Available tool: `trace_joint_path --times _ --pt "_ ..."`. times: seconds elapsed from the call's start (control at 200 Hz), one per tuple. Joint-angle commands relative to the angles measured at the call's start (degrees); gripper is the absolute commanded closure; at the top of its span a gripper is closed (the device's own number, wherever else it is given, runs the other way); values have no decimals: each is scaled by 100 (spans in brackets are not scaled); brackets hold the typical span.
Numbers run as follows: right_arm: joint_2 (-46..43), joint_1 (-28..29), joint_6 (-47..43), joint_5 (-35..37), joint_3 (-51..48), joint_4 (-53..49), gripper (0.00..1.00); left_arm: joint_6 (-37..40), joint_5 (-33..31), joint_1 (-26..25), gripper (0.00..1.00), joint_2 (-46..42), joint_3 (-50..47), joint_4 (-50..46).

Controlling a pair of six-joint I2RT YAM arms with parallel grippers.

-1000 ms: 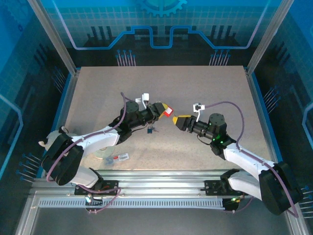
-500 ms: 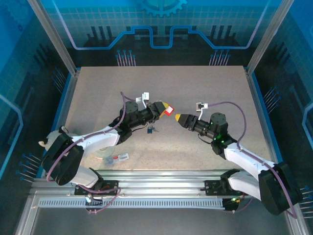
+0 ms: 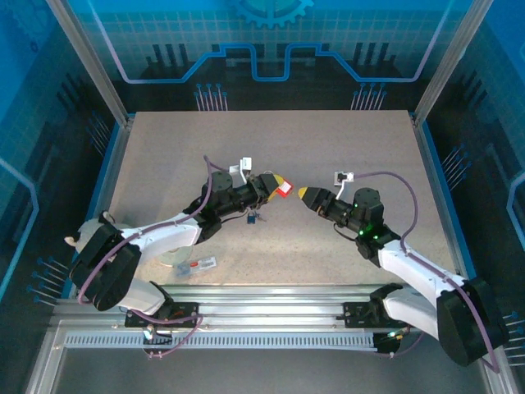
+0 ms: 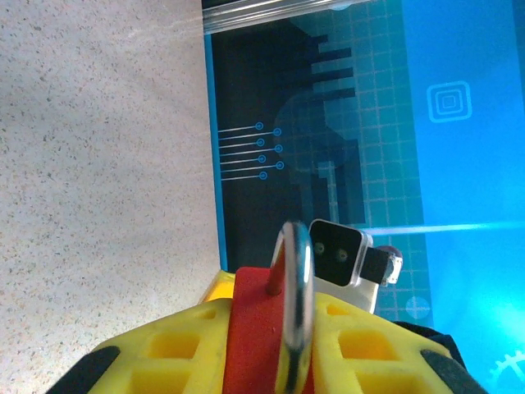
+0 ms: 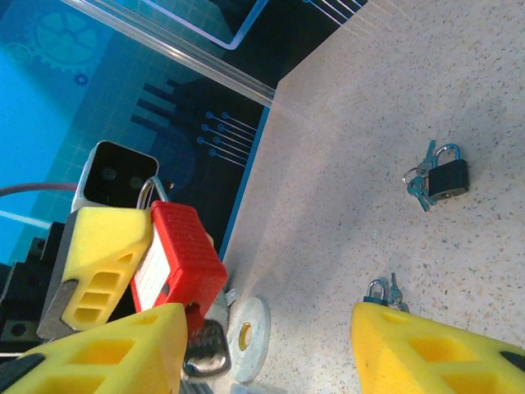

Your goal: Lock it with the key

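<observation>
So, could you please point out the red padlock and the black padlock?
red padlock point(image 5: 187, 256): right wrist view, middle of its body.
black padlock point(image 5: 449, 179): right wrist view, middle of its body.

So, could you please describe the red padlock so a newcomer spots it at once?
Look over the middle of the speckled table, at the left gripper. It clamps the red padlock aloft; the black padlock lies on the table.
</observation>
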Motion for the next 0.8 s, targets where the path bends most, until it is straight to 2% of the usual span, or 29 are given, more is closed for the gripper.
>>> trace_joint_path --times 0.0,0.555,0.796 --pt "118 -34 180 -141 218 144 48 13 109 -41 100 17 -17 413" --pt "333 553 129 -129 215 416 57 -19 68 -55 100 42 -66 459" --pt "399 579 180 -21 163 577 63 -22 68 -54 100 5 -95 457"
